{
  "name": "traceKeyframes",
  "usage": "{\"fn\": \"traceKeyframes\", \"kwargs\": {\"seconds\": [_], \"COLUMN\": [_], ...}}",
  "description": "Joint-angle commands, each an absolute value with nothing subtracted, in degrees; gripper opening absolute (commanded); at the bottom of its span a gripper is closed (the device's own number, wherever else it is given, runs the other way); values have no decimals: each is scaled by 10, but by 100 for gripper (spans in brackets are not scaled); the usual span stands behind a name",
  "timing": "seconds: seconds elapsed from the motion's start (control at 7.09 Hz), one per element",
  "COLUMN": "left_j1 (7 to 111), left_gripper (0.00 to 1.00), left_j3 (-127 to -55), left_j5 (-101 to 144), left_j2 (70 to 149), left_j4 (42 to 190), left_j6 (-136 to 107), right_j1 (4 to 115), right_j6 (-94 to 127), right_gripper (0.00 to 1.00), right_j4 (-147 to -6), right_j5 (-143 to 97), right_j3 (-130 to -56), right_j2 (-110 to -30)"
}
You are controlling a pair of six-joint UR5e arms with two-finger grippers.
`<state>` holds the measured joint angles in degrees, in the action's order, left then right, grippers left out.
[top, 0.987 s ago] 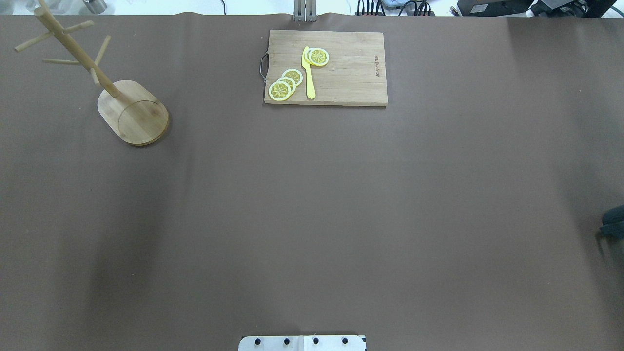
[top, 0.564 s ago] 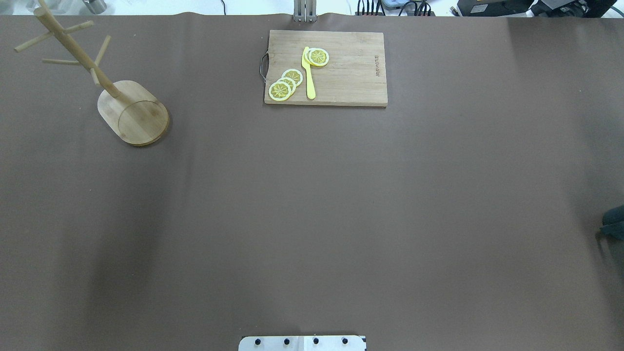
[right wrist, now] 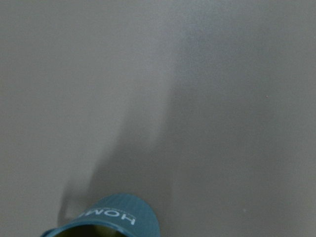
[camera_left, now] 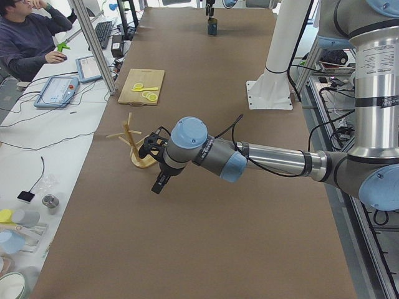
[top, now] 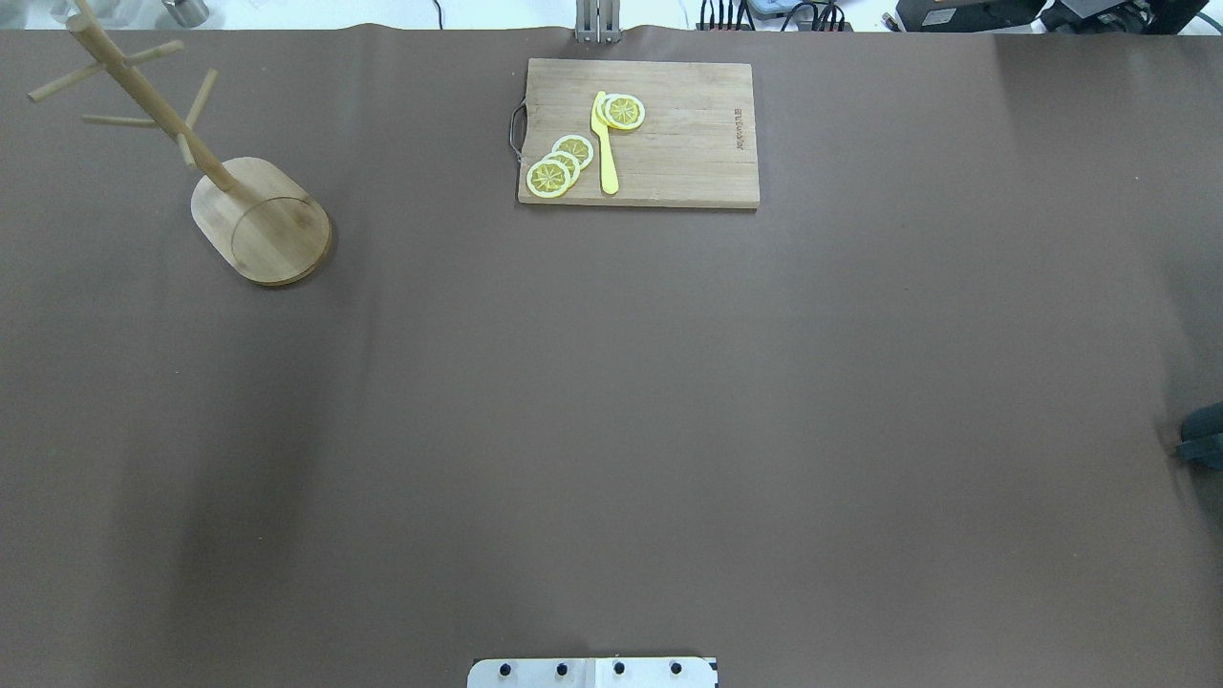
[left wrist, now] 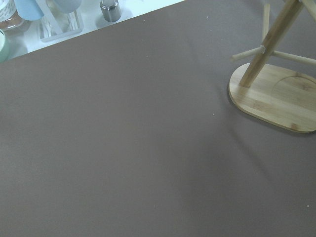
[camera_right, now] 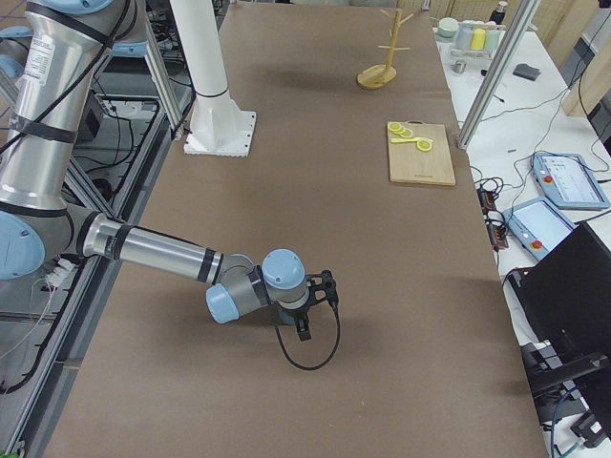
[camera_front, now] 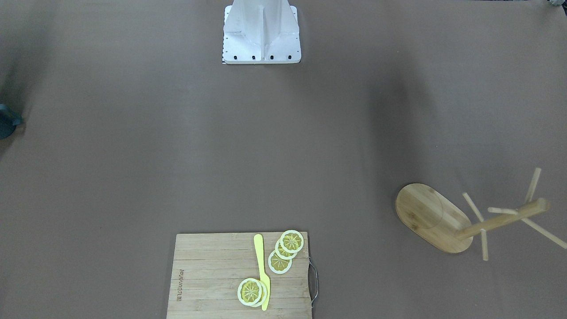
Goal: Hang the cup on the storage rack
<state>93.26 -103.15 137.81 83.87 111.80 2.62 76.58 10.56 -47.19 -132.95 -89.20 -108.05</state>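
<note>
The cup (top: 1204, 435) stood upright on the table (top: 611, 430) at its right edge, only partly inside the overhead view. The right wrist view showed its ribbed blue wall, white lettering and a strip of yellow-green inside at the rim. The right arm (camera_right: 162, 250) reached low across the right end of the table, and the right gripper (camera_right: 303, 326) was lowered close over the cup. This gripper appeared only in the side views. Whether its fingers were apart, together or on the cup could not be told. The rack (top: 258, 215) stood upright at the far left of the table, well apart from the cup, with its oval base flat on the surface and thin pegs branching from the post. The left gripper (camera_left: 158, 185) hung over the left end of the table, near the rack and to its left, pointing downward and clear of the surface. It too was seen only from the side, so its state could not be told. A cutting board (top: 640, 134) lay at the far edge near the centre, with a metal handle on its left side. On it, lemon slices (top: 562, 164) lay in two groups on either side of a yellow knife (top: 606, 153), and the right-hand group touched the blade.
</note>
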Motion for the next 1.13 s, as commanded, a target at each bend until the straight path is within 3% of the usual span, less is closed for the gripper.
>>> {"fn": "traceKeyframes", "kwargs": {"seconds": [0.0, 0.14, 0.71, 0.99], "left_j1": [933, 933, 933, 933], "left_gripper": [99, 99, 99, 99], "left_j3": [-1032, -1031, -1027, -1027], "left_j5": [1378, 1378, 1378, 1378], "left_j2": [839, 839, 839, 838], "left_j4": [1118, 1118, 1118, 1118], "left_j6": [25, 25, 25, 25], "right_j1": [757, 756, 758, 757], "right_j6": [113, 113, 118, 207], "right_gripper": [24, 0, 0, 0], "right_j4": [-456, -456, -459, -506], "right_j5": [-1329, -1329, -1330, -1329], "right_j3": [-886, -887, -891, -888], "right_j2": [-1084, -1083, -1047, -965]}}
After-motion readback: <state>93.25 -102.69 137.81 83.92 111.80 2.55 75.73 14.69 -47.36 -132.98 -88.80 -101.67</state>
